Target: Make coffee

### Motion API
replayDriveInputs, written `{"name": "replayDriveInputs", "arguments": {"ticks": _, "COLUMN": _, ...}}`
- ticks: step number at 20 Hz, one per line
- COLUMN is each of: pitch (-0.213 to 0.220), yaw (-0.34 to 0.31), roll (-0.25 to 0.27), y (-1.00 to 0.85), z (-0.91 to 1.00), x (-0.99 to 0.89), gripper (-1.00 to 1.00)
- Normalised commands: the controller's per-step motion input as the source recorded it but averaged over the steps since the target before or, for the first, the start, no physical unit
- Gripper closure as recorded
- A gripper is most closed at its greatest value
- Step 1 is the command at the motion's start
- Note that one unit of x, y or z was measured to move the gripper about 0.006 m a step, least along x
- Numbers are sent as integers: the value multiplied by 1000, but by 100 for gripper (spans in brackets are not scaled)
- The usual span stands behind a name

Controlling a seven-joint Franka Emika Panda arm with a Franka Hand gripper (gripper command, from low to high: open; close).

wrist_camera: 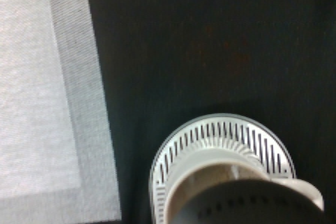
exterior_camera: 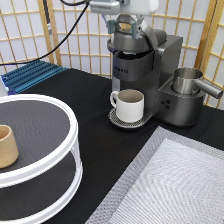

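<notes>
Nearest the lens, a tan handleless cup (exterior_camera: 7, 146) is sitting on the white two-tier stand (exterior_camera: 70, 150), well away from the pincer (exterior_camera: 126, 25) toward the exterior view's bottom left. That pincer is hovering on top of the coffee machine (exterior_camera: 145, 75) (whether it is wide or narrow cannot be told). Directly beneath it, a cream mug (exterior_camera: 129, 105) is resting on the round drip tray (wrist_camera: 259, 145). No coffee pod is showing in either view.

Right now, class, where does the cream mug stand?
In the exterior view's centre, the cream mug stands on the coffee machine's round drip tray, below the end effector.
</notes>
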Motion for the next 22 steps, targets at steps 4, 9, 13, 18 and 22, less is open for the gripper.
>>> {"name": "replayDriveInputs", "arguments": {"ticks": 4, "pitch": 216, "yaw": -21, "roll": -6, "y": -456, "z": 328, "x": 66, "gripper": -100}}
{"name": "replayDriveInputs", "arguments": {"ticks": 9, "pitch": 100, "yaw": -74, "roll": -3, "y": -158, "z": 978, "x": -208, "gripper": -100}}
{"name": "replayDriveInputs", "arguments": {"ticks": 13, "pitch": 1, "yaw": -59, "roll": -34, "y": 522, "z": 1000, "x": -245, "gripper": -100}}
{"name": "replayDriveInputs", "arguments": {"ticks": 18, "pitch": 39, "yaw": -21, "roll": -105, "y": 913, "z": 884, "x": 110, "gripper": -100}}
{"name": "replayDriveInputs", "arguments": {"ticks": 22, "pitch": 65, "yaw": -25, "roll": -193, "y": 764, "z": 172, "x": 396, "gripper": -100}}
